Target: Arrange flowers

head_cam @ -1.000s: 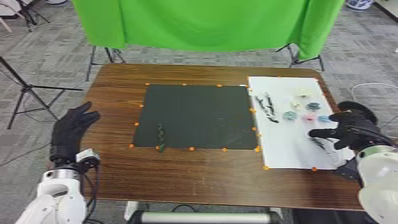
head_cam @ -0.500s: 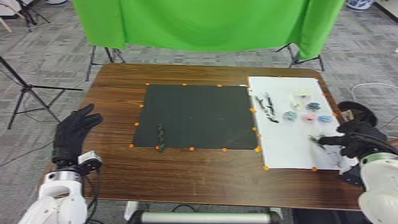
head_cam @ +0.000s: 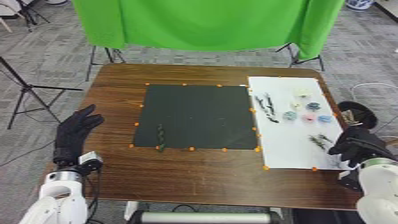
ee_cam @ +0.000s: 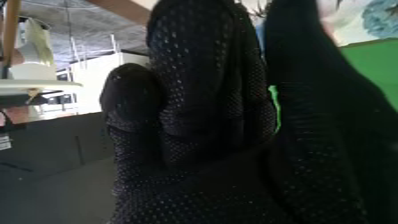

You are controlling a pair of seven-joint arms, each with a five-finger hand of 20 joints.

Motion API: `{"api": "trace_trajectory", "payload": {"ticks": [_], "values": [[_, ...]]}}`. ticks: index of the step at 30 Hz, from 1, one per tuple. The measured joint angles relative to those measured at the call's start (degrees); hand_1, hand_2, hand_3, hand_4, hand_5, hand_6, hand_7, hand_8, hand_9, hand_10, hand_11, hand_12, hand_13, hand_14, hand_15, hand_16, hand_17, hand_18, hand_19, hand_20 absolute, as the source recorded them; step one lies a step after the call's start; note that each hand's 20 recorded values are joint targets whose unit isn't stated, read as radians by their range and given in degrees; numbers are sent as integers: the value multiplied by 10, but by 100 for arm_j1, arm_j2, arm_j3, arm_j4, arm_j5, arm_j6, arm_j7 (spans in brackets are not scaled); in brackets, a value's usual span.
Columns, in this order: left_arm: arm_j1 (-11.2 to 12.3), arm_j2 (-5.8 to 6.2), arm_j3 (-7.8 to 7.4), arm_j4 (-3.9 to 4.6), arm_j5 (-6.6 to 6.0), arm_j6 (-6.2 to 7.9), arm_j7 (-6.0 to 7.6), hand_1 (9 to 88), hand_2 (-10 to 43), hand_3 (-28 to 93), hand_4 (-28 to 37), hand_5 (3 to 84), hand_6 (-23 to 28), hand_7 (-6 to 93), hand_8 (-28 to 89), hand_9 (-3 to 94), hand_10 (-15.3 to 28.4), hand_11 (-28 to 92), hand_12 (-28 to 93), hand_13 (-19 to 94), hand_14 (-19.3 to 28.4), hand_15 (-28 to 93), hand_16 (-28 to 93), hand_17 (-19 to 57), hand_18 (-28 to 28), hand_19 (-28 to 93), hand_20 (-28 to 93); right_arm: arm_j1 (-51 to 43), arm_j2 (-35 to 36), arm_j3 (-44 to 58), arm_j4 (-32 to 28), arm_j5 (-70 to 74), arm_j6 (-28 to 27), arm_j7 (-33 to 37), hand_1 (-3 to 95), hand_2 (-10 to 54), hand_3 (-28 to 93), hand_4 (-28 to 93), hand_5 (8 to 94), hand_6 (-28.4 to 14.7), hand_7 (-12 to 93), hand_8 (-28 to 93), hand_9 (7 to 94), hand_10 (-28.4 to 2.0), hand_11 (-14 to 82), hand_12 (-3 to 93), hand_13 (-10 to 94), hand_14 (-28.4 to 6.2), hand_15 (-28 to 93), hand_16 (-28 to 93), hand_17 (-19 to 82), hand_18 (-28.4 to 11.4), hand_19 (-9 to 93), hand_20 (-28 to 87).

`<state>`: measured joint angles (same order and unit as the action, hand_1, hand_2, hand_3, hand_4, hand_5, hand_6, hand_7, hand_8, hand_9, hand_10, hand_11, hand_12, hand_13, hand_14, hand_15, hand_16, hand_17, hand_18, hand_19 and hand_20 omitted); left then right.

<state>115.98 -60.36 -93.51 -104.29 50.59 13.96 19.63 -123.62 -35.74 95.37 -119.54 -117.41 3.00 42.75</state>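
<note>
In the head view my right hand [head_cam: 357, 144] is at the white sheet's right edge, beside small green sprigs [head_cam: 318, 142] lying on the sheet. Its fingers are closed in the right wrist view, where the hand [ee_cam: 204, 125] holds nothing visible. Pale, blue and pink flower heads [head_cam: 308, 118] lie farther up the white sheet [head_cam: 284, 157], and dark stems [head_cam: 266, 107] lie along its left part. One green stem [head_cam: 161, 137] rests on the lower left of the black board [head_cam: 195, 115]. My left hand [head_cam: 75, 131] is open over the table's left edge.
Orange markers [head_cam: 191, 148] line the board and sheet on the brown table [head_cam: 178, 175]. Beyond the table's right edge is a dark round container [head_cam: 357, 114]. A green cloth [head_cam: 209, 25] hangs behind the far edge.
My right hand has moved back toward the robot and slightly right, uncovering more of the green sprigs and the dark container. The left hand has barely moved.
</note>
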Motion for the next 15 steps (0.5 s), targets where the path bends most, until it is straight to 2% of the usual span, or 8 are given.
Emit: {"api": "trace_trajectory", "payload": {"ticks": [6, 15], "values": [[0, -3, 1, 0, 1, 0, -6, 193, 124, 719, -283, 502, 17, 137, -79, 525, 139, 200, 121, 428, 163, 232, -28, 120, 104, 43, 194, 31, 2, -135, 57, -52, 203, 56, 603, -95, 586, -226, 778, -18, 238, 103, 928, -100, 295, 231, 937, -10, 509, 245, 674, -93, 862, 330], [0, -1, 3, 0, 2, 0, -18, 195, 120, 718, -283, 501, 18, 138, -79, 525, 138, 200, 121, 428, 164, 233, -28, 119, 105, 44, 193, 39, 28, -205, 96, -116, 911, 63, 602, -95, 609, -200, 792, -24, 263, 102, 937, -88, 349, 210, 937, 1, 573, 204, 704, -90, 884, 331]]}}
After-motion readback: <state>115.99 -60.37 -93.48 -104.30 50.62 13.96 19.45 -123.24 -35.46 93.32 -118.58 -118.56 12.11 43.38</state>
